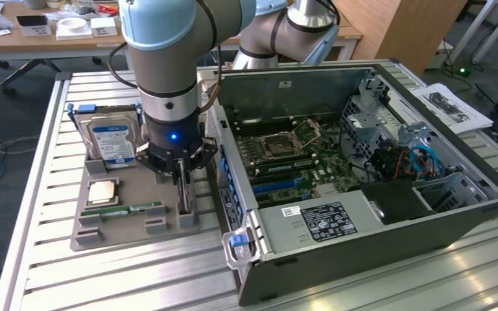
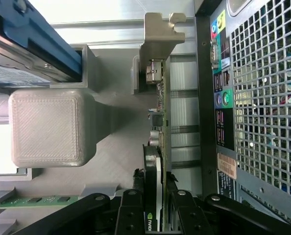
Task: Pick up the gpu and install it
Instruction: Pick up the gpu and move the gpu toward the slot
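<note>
The gpu (image 2: 156,166) stands on edge in a slot of the grey holder (image 1: 93,234), just beside the computer case (image 1: 362,241) and parallel to its rear panel. The gripper (image 1: 181,175) is down over the card's top edge, fingers (image 2: 132,205) half-closed and pressed to both faces of it. The hard drive (image 1: 112,141) stands farther from the case.

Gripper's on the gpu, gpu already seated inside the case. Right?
Not quite. The gripper is on the gpu, but the gpu stands on edge in the holder beside the case, not inside it. The exterior view shows it.
</note>
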Action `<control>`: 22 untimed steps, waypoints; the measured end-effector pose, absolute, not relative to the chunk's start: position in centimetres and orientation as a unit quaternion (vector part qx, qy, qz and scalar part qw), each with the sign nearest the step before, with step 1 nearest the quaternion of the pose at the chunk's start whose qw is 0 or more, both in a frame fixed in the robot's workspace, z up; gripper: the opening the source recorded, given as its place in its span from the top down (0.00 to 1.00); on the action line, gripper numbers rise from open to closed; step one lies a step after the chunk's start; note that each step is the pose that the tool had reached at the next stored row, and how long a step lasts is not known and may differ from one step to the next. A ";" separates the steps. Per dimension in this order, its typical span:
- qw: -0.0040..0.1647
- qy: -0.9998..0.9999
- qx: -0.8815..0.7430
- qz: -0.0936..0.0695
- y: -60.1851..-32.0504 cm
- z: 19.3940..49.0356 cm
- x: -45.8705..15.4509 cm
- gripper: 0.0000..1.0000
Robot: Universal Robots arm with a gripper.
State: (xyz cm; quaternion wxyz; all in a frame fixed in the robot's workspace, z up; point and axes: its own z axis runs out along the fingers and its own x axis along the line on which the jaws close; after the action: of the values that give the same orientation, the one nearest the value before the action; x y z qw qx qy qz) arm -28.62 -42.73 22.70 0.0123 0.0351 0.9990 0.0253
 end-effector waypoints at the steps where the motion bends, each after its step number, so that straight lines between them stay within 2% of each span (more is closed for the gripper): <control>1: 0.012 0.999 0.031 0.025 -42.7 22.7 -28.6 0.73; 13: 0.012 0.999 0.026 0.026 -42.7 22.7 -28.6 0.73; 22: 0.012 0.999 0.026 0.025 -42.7 23.9 -28.6 0.73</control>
State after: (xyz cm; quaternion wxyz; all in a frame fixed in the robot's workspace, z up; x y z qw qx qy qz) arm -28.62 -42.73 23.94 0.0121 0.0257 0.9993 0.0254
